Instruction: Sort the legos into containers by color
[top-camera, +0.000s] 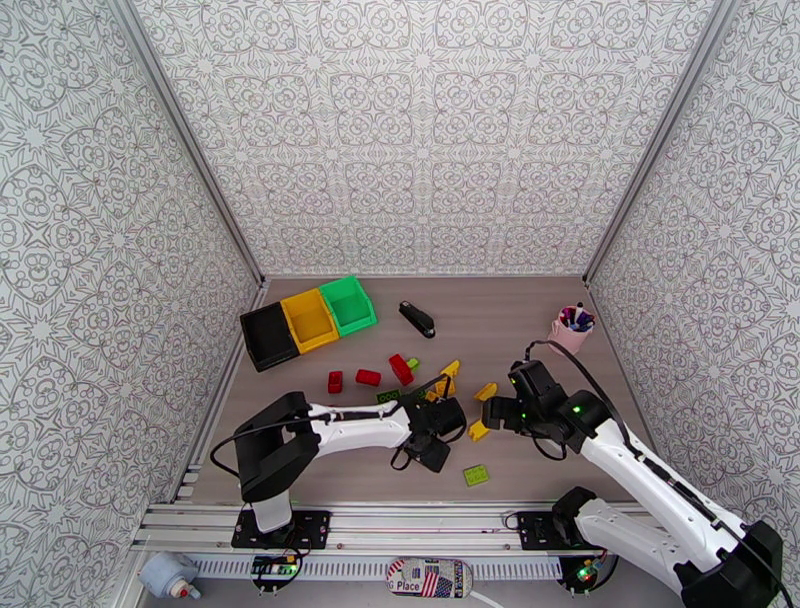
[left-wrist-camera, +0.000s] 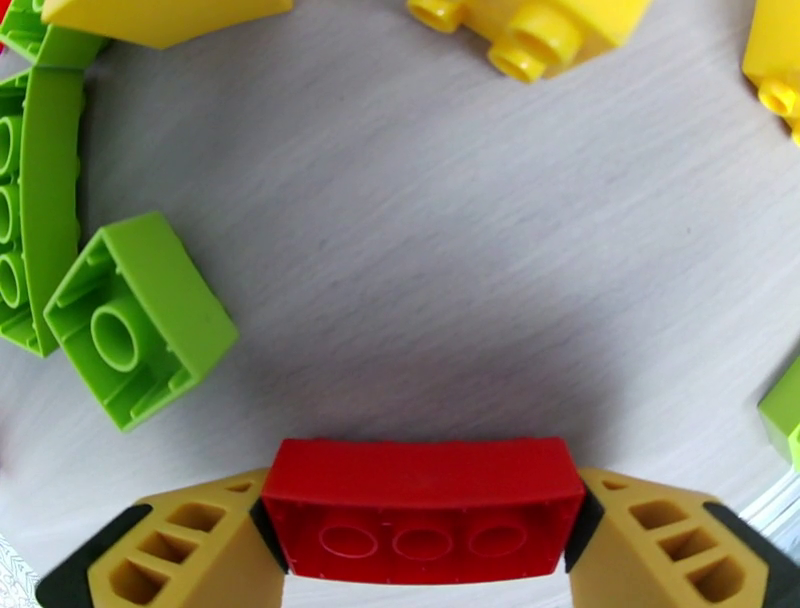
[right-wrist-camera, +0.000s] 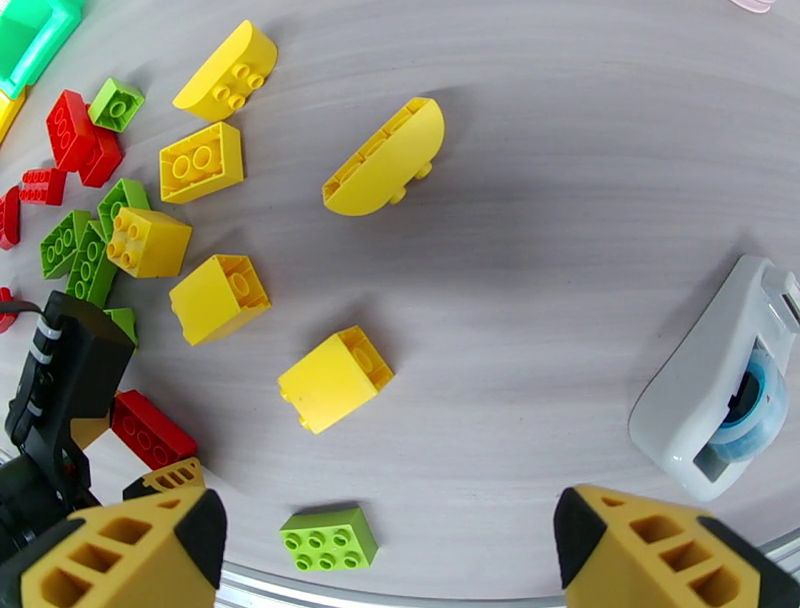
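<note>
Left hand (left-wrist-camera: 425, 530): closed on a red lego (left-wrist-camera: 420, 485), gripped at its two short ends, hollow underside toward the wrist camera, over the tabletop (left-wrist-camera: 400, 250). Beside it on the tabletop: a lime lego (left-wrist-camera: 135, 318) lying upside down, with yellow legos (left-wrist-camera: 530, 30) farther out. Right hand (right-wrist-camera: 392, 562): spread wide, holding nothing, above a yellow lego (right-wrist-camera: 335, 378) and a flat lime lego (right-wrist-camera: 328, 537). Other red, yellow and lime legos: scattered between the hands and the containers. Black bin (top-camera: 268, 336), yellow bin (top-camera: 309, 320), green bin (top-camera: 348, 304): side by side in a row at the far left of the tabletop, apart from the loose legos.
</note>
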